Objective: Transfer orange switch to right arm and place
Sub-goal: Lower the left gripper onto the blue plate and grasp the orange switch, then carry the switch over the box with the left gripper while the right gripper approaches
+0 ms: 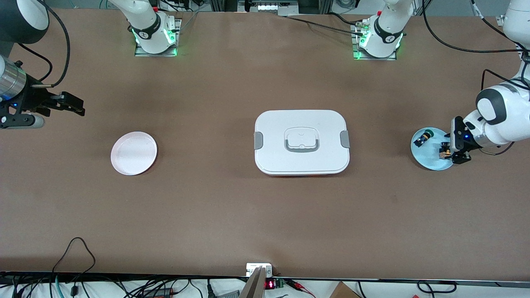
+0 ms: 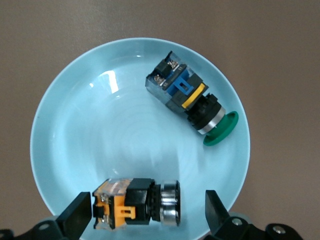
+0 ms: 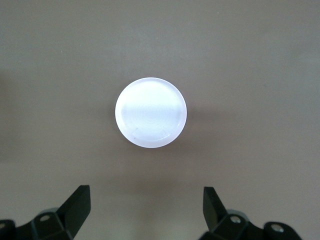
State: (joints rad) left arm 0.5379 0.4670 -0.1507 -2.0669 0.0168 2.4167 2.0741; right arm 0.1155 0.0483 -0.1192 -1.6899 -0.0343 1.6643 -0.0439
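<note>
Brown tabletop (image 1: 232, 215) runs the width of the scene, with a white lidded container (image 1: 302, 142) at its middle, a pale pink plate (image 1: 133, 153) toward the right arm's end and a light blue plate (image 1: 419, 159) toward the left arm's end.

On the blue plate lie two parts: the orange switch (image 2: 135, 202) and, farther from the front camera, a black-and-blue switch with a green cap (image 2: 192, 102), the two well apart. The left gripper (image 1: 454, 149) hangs low over the blue plate, directly over the orange switch. In the left wrist view the switch sits between the two spread fingertips (image 2: 75, 215), its long axis running from one fingertip toward the other, the orange body close to one pad and the silver collar facing the second with a clear gap. Nothing is gripped; the jaws stand wide and neither pad visibly touches the part.

The left arm is plainly the nearer one. A straight descent and a squeeze along the switch's length looks like what the pickup calls for.

The right gripper (image 1: 68, 105) waits above bare table at its own end, wide apart and empty, with the pink plate (image 3: 150, 112) ahead of it.
</note>
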